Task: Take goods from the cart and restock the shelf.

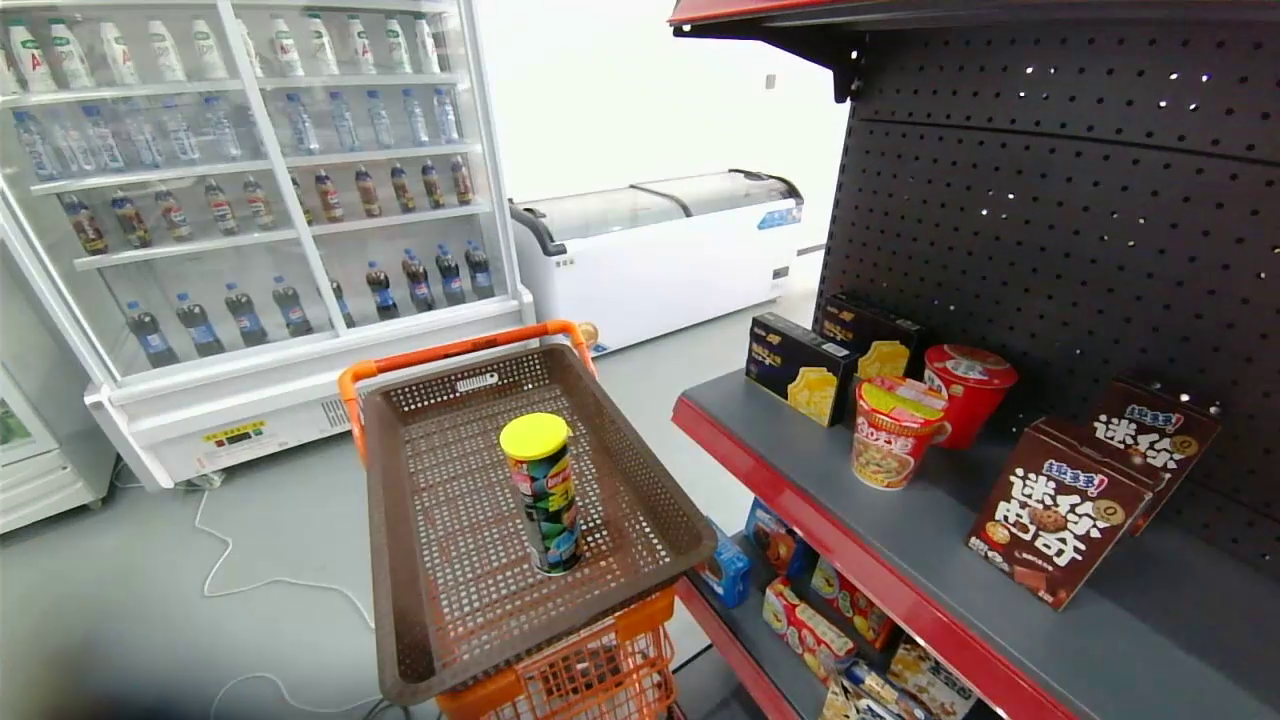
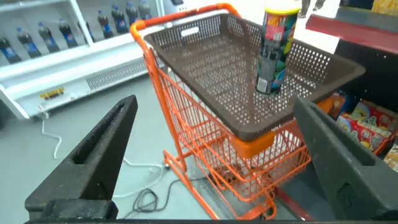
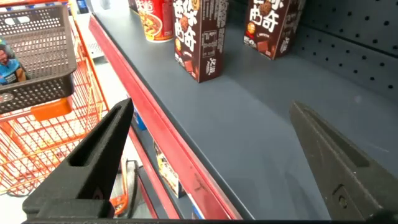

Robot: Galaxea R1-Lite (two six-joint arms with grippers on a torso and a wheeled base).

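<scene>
A tall chip can [image 1: 545, 495] with a yellow lid stands upright in the brown perforated basket [image 1: 385, 560] on top of the orange cart [image 1: 560, 680]. My left gripper [image 2: 214, 106] is open and holds nothing, low beside the cart, with the can [image 2: 273, 50] some way beyond its fingers. The grey shelf [image 1: 900, 560] with a red front edge lies to the cart's right. Over a bare stretch of that shelf [image 3: 249, 124], my right gripper [image 3: 211, 107] is open and holds nothing. The can's edge [image 3: 9, 62] shows far off.
On the shelf stand brown biscuit boxes [image 1: 1055, 520], a noodle cup [image 1: 890, 430], a red cup [image 1: 968, 390] and black boxes [image 1: 800, 365] before a pegboard [image 1: 1050, 200]. Snacks fill the lower shelf [image 1: 820, 620]. A drinks fridge [image 1: 250, 180], chest freezer [image 1: 660, 250] and floor cable [image 1: 260, 580] lie behind.
</scene>
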